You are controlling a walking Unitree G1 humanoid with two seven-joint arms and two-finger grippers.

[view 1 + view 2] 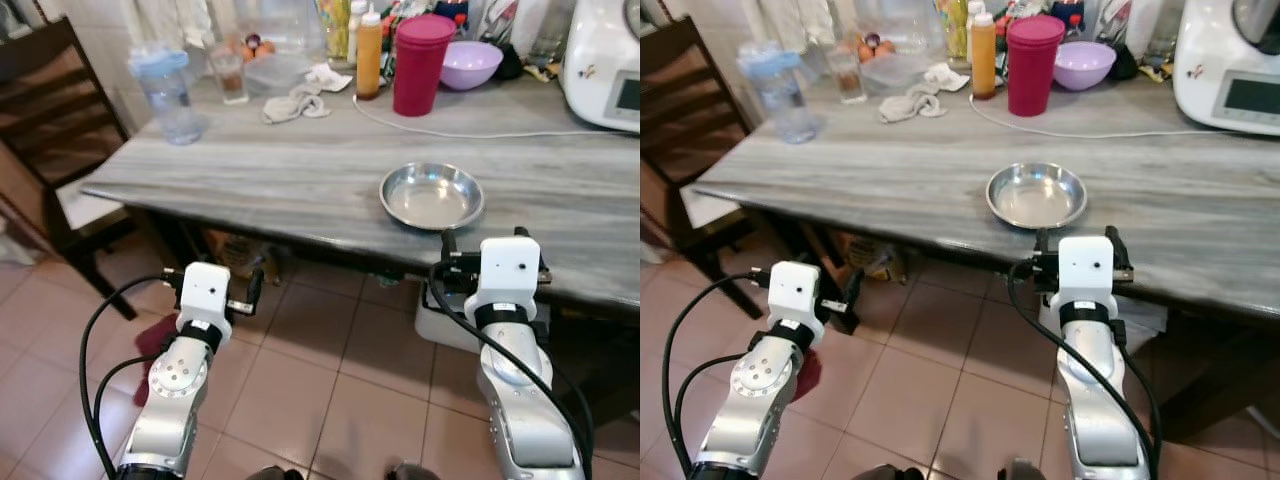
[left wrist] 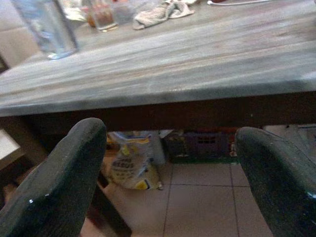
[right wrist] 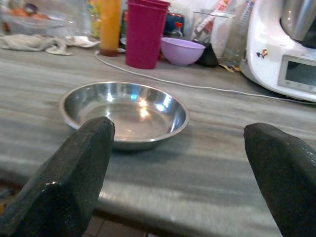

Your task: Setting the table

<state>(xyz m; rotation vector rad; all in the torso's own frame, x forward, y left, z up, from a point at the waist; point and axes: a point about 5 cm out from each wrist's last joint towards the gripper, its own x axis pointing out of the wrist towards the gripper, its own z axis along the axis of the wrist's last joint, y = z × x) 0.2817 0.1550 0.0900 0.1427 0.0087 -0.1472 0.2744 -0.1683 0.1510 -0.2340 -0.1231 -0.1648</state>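
A round steel plate [image 1: 432,195] lies empty near the front edge of the grey stone-patterned table [image 1: 250,170]. My right gripper [image 1: 494,256] is open at the table's edge, just in front of the plate and a little to its right. In the right wrist view the plate [image 3: 126,113] sits ahead of the left finger [image 3: 74,177], with nothing between the fingers. My left gripper [image 1: 215,287] is open in front of the table edge, over the tiled floor. Its wrist view looks under the tabletop [image 2: 158,74], with nothing between its fingers [image 2: 59,182].
At the back of the table stand a magenta tumbler [image 1: 420,62], a purple bowl [image 1: 470,62], an orange bottle [image 1: 369,52], a white appliance [image 1: 605,65] with its cable [image 1: 450,131], a water bottle [image 1: 165,95] and a cloth [image 1: 297,102]. A dark chair [image 1: 50,130] stands at left.
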